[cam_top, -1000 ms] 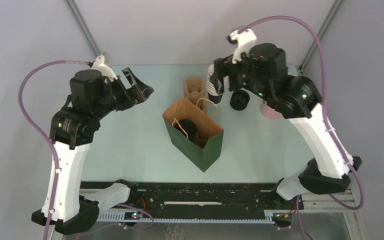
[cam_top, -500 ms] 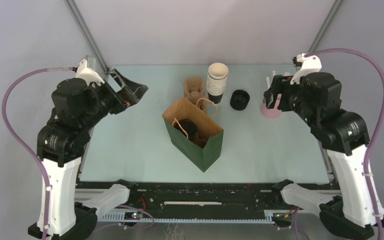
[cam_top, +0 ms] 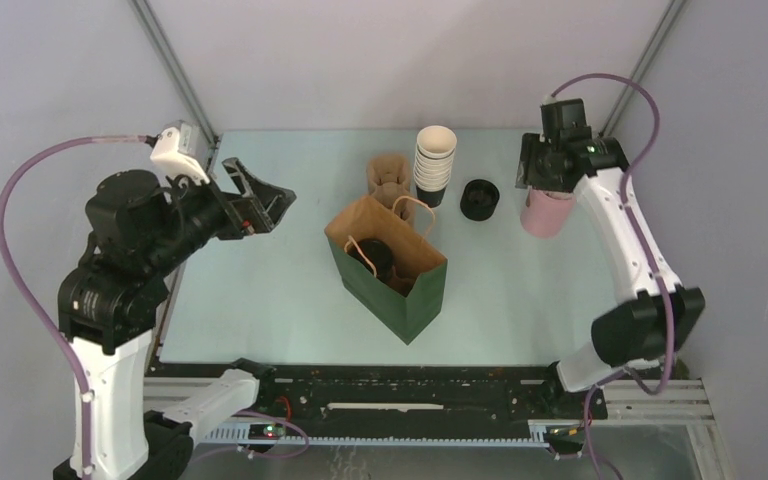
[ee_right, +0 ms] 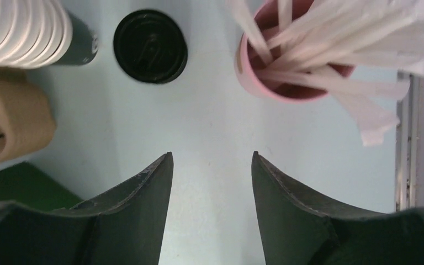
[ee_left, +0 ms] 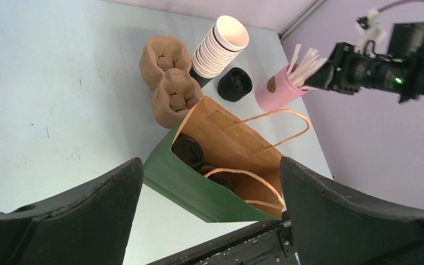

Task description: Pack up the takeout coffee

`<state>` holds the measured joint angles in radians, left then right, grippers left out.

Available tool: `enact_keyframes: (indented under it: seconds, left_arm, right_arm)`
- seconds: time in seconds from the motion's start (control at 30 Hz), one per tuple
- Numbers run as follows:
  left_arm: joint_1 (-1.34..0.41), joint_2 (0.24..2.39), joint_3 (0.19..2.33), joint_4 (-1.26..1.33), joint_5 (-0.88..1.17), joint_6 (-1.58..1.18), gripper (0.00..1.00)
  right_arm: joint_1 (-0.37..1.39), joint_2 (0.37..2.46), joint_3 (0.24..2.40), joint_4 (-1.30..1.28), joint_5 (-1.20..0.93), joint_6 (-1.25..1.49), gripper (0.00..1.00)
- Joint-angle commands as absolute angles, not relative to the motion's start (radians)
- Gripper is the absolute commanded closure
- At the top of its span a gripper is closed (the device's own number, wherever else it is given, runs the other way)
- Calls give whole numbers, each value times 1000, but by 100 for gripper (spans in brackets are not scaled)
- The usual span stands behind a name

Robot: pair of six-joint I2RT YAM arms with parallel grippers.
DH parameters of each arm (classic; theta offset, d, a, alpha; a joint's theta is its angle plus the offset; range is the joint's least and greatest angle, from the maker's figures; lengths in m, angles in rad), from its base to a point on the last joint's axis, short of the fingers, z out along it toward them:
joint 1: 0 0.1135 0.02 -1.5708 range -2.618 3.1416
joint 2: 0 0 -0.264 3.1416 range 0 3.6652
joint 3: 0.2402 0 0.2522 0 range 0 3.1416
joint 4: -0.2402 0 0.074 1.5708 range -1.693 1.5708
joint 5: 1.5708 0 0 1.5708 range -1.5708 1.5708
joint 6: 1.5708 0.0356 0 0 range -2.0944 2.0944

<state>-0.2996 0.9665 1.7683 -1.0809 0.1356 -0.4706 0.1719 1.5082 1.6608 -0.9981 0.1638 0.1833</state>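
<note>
The takeout coffee stands inside the green paper bag at the table's middle, and only its black lid shows through the bag's open top. My left gripper hangs well to the left of the bag, open wide and empty. In the left wrist view it looks down on the bag from a distance. My right gripper is at the back right, just above a pink cup. Its jaws stand open over bare table with nothing between them.
A tall stack of white-rimmed cups and a squat stack of black lids stand behind the bag. Brown pulp cup carriers lie beside them. The pink cup holds several white wrapped sticks.
My right arm swung from over the cup stack to the back right above the pink cup, its jaws narrowing. My left arm moved only slightly and its jaws widened.
</note>
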Motion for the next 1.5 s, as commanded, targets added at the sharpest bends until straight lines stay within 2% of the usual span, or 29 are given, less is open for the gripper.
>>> enact_keyframes:
  seconds: [0.0, 0.13, 0.33, 0.7, 0.77, 1.03, 1.3, 1.47]
  left_arm:
    - [-296, 948, 1777, -1057, 184, -403, 1]
    - [-316, 940, 1760, -1044, 186, -402, 0]
    - [-320, 947, 1775, -1049, 183, -399, 0]
    - [-319, 946, 1773, -1046, 179, -403, 0]
    - [-319, 942, 1770, -1047, 177, -403, 0]
    - [-319, 936, 1766, -1049, 182, -410, 0]
    - [-319, 926, 1749, -1044, 194, -424, 0]
    - [-319, 924, 1737, -1036, 198, -433, 0]
  right_arm:
    - [141, 1624, 1794, -955, 248, 129, 38]
    - [117, 1723, 1849, -921, 279, 97, 40]
    - [98, 1830, 1944, -926, 282, 74, 48]
    - [100, 1923, 2014, -911, 301, 36, 49]
    - [100, 1937, 2026, -919, 308, 37, 55]
    - [109, 1971, 2032, -907, 321, 22, 67]
    - [127, 1937, 2043, -927, 356, 2, 100]
    - [147, 1799, 2038, -954, 433, 2, 100]
